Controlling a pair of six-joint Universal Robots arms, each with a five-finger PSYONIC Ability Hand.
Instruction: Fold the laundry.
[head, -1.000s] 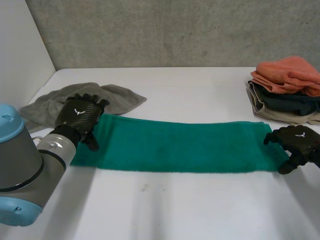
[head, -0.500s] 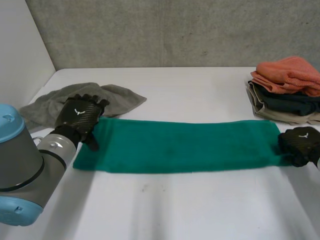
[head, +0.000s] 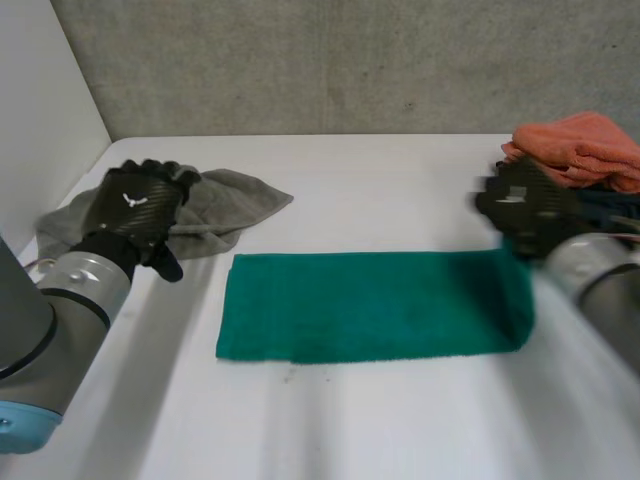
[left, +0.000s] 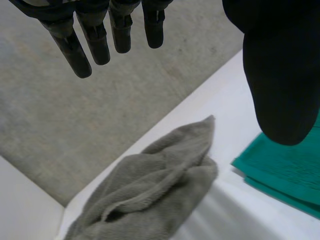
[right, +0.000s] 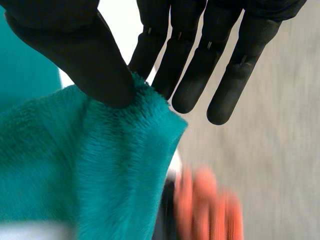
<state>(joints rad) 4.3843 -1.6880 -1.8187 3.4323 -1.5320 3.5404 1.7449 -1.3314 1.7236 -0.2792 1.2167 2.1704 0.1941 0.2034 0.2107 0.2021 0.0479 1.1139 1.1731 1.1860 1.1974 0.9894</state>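
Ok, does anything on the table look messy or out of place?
The grey towel lies crumpled near the far left corner of the table, unlike the folded stack at the right. The green towel has its right end raised, pinched by the right hand, likely mid-fold.

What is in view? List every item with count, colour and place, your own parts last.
green terry towel: one, green, folded strip across the middle of the table, its right end lifted
grey terry towel: one, grey, crumpled at the table's far left
orange folded cloth: one, orange, on top of the stack at the table's far right
dark folded cloth: one, dark, under the orange one
white table: one, white, under everything
grey concrete wall: one, grey, behind the table
left hand: one, black, open, over the grey towel
right hand: one, black, pinching the green towel's right end between thumb and fingers
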